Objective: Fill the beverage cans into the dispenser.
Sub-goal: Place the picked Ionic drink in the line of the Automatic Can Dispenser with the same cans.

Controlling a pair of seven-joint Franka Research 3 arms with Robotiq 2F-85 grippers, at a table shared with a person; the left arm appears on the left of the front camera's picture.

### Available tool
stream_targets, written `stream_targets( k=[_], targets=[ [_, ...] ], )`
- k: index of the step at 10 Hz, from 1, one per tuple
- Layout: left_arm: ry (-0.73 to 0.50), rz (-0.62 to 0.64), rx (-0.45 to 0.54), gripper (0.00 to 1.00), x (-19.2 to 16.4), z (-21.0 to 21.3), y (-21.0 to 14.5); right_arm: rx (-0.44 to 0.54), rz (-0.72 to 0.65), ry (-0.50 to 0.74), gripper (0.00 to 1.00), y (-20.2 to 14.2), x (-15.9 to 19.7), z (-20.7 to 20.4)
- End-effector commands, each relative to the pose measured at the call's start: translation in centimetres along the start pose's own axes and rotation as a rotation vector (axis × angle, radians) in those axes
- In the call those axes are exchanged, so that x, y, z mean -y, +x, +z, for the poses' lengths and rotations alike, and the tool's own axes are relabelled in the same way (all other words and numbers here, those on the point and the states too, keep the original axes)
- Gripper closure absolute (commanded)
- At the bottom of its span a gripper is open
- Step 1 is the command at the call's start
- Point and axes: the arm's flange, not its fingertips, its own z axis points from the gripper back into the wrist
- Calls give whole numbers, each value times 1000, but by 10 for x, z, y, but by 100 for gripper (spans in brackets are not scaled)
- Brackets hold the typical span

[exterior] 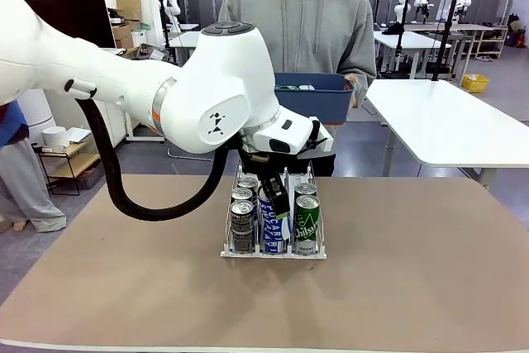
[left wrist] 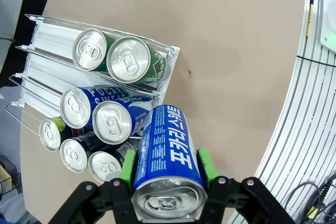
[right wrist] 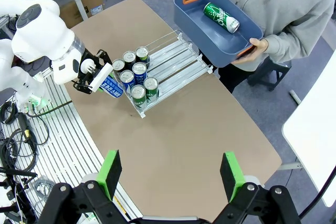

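Reaching in from the left, my left arm bent down over the front end of the rack [exterior: 273,252], wrist tipped so the left claw [left wrist: 167,170] pointed at the brown table [exterior: 413,287]. That claw was clamped on a blue can [left wrist: 167,148], a green pad on each side and the silver top towards the wrist. The can's far end sat just beside the front can of the middle lane. The rack held seven cans [left wrist: 111,121]: two green, two blue and three more in the third lane. My right claw [right wrist: 170,174] hung high over the near edge, jaws wide, holding nothing. Across the table a person [exterior: 306,31] held a blue bin [right wrist: 184,19] with one green can [right wrist: 221,17] lying inside. White tables [exterior: 446,121] stood behind.
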Motion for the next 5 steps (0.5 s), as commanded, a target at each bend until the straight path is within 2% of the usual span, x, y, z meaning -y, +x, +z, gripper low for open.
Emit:
stream_targets(
  k=[1,5],
  targets=[
    [5,7,4,43,0,1,-2,22,0,14,0,-3,-3,-3],
    [-35,43,-19,43,-15,-26,2,22,0,14,0,-3,-3,-3]
  ],
)
